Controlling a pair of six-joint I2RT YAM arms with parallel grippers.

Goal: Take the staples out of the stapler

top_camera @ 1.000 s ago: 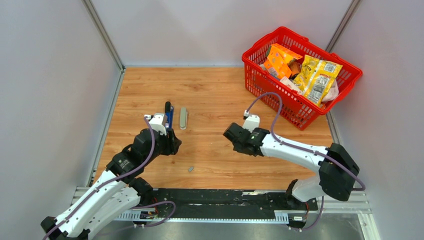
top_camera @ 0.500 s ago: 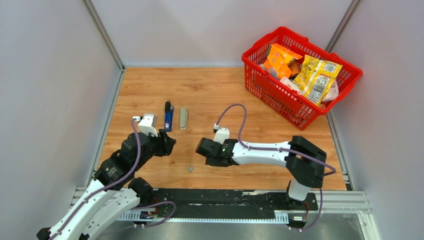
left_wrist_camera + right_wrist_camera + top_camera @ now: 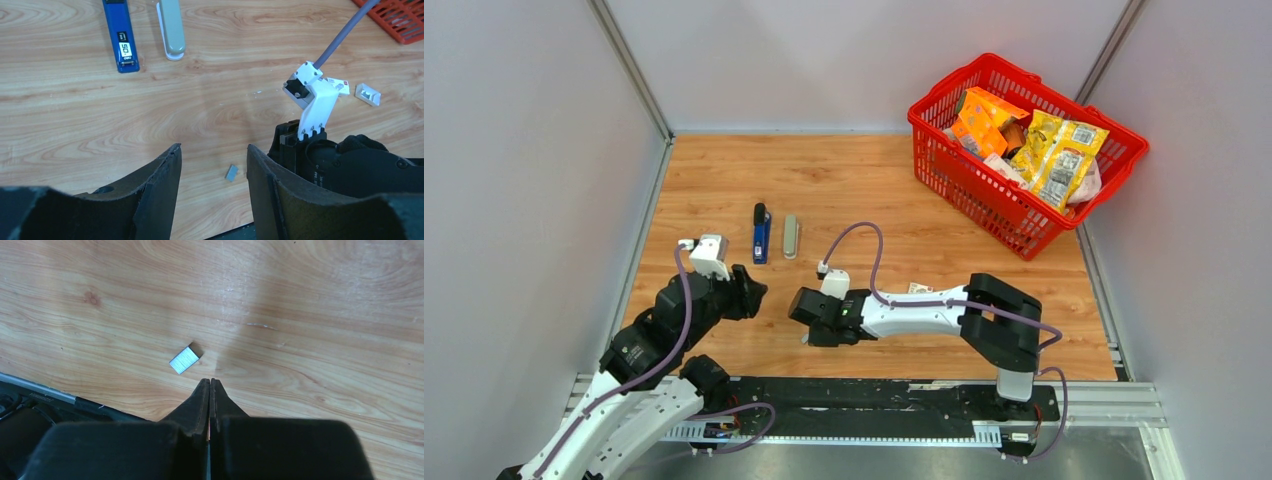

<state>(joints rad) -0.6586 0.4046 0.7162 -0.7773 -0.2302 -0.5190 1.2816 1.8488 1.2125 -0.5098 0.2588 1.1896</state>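
Left gripper: released, jaws spread and holding nothing. It hovers over the wooden table near the left edge. Its own wrist view shows wood and the grey staple strip between the two dark fingers.

Staplers: two long ones lie side by side but apart, just beyond the left gripper. The blue one is on the left and the grey one on the right. The left wrist view best shows the white printed label on the blue one and the white underside edging the grey one.

Staples: one short grey strip lies flat on the wood near the front edge, well apart from the staplers. The top view barely shows it, because the right gripper crowds over it. The left wrist view shows it between its own fingers, lying on the table.

Right gripper: clenched and empty, reaching leftward and low over the table. Its wrist view shows the tips pressed together, just beside the strip and not touching it.

White boxes: two small ones lie near each other beyond the right arm. The top view shows only a sliver of white.

Red basket: it stands in the far right corner, full of orange and yellow packets. The left wrist view catches one corner.
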